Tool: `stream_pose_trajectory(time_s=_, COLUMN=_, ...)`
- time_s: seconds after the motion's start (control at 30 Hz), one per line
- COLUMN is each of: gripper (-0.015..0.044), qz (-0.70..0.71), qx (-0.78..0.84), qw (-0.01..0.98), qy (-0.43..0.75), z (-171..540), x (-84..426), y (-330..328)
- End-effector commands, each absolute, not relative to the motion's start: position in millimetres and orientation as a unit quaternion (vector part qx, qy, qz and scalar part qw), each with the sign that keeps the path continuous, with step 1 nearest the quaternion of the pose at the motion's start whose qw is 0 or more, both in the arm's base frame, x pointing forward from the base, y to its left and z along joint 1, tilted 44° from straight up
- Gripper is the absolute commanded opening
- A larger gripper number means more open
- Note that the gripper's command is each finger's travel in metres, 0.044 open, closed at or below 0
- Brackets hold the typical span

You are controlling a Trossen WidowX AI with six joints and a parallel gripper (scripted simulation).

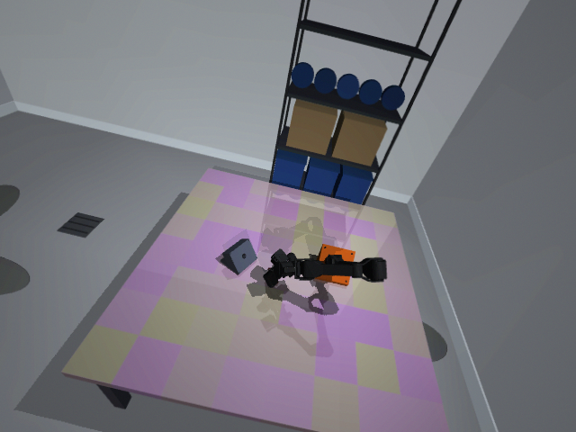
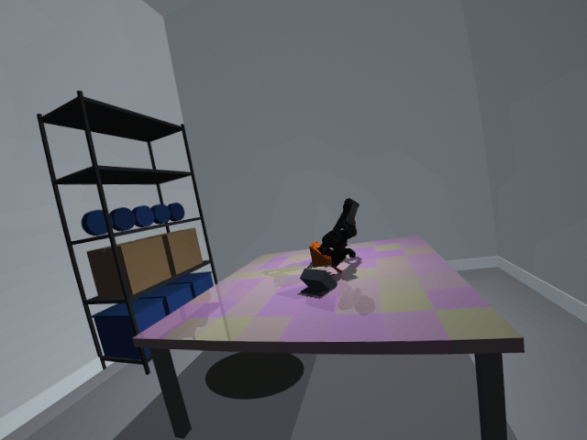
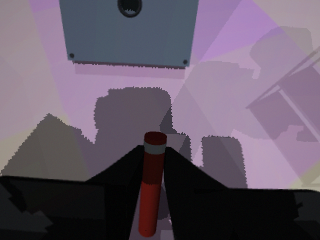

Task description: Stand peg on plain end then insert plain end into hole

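The red peg (image 3: 149,200) (image 2: 337,270) is held between the fingertips of my gripper (image 3: 154,152), which is shut on it just beside the white band. In the wrist view the banded end is nearer the camera, and the plain end points away toward the bottom of the frame. Whether the plain end touches the table cannot be told. The sloped grey panel (image 1: 238,264) (image 2: 316,279) (image 3: 129,40) stands on the table beyond the gripper, apart from the peg. Its hole (image 1: 243,256) (image 3: 130,5) shows no peg in it. In the top view the arm hides the peg.
The arm's orange base plate (image 1: 337,252) (image 2: 320,258) lies behind the gripper, on the side away from the panel. The table (image 1: 269,385) (image 2: 331,326) has a patchwork top with arm shadows on it. A shelf rack (image 1: 367,41) (image 2: 137,175) with boxes stands beyond the table.
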State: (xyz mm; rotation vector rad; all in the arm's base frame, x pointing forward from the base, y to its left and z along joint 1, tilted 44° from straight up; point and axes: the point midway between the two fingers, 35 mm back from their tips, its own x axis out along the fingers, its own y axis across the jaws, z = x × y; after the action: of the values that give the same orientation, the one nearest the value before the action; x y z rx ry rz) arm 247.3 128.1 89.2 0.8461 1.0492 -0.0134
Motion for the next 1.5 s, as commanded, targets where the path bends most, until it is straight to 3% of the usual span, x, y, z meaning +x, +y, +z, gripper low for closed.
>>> stream_pose_trajectory(time_s=0.0, gripper=0.0050, qz=-0.013, qx=0.394, qw=0.789, qy=0.470, z=92, x=246, y=128)
stream_pose_trajectory(time_s=1.47, gripper=0.0050, qz=-0.088, qx=0.387, qw=0.863, qy=0.313, z=104, x=219, y=131)
